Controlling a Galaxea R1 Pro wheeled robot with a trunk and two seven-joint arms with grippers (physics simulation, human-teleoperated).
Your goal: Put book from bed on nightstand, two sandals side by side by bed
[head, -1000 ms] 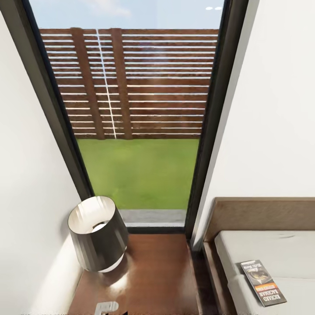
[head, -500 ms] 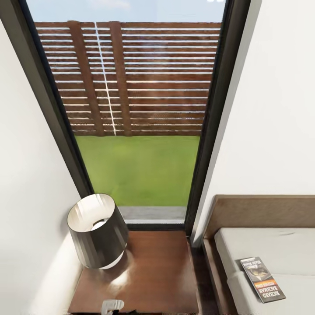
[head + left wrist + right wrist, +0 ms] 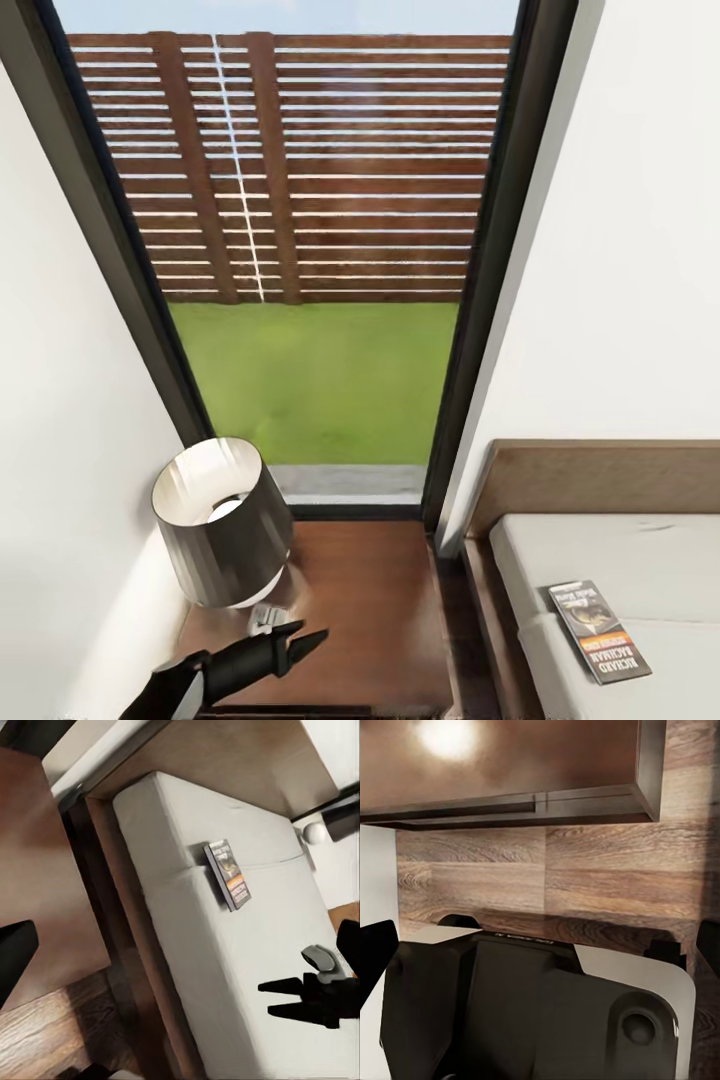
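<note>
The left gripper (image 3: pixel 300 640) reaches in low over the front of the nightstand (image 3: pixel 380 610), its 2 dark fingers slightly parted with nothing between them, so it stands open and empty. The fingertips point toward the bed side and sit just in front of the base of the lamp (image 3: pixel 222 520), a dark drum shade with a pale, shiny lining that stands on the nightstand's rear left corner against the white wall.

In the left wrist view another dark gripper, the right gripper (image 3: pixel 289 999), hangs over the mattress with its 2 fingers spread apart and empty.

The nightstand's glossy reddish-brown top is bare apart from the lamp. A narrow dark gap separates it from the bed (image 3: pixel 600 480), whose brown wooden headboard meets the white wall. The book (image 3: pixel 598 632) lies flat on the pale mattress near the bed's nightstand-side edge, well apart from both grippers; its cover shows a dark photo above an orange band. In the left wrist view the book (image 3: pixel 230 874) lies at a seam in the mattress.

Behind the nightstand a tall black-framed window (image 3: pixel 320 250) shows green grass and a slatted brown fence.

The right wrist view looks past dark robot parts at wood-plank floor (image 3: pixel 607 877) beneath a dark wooden edge.
</note>
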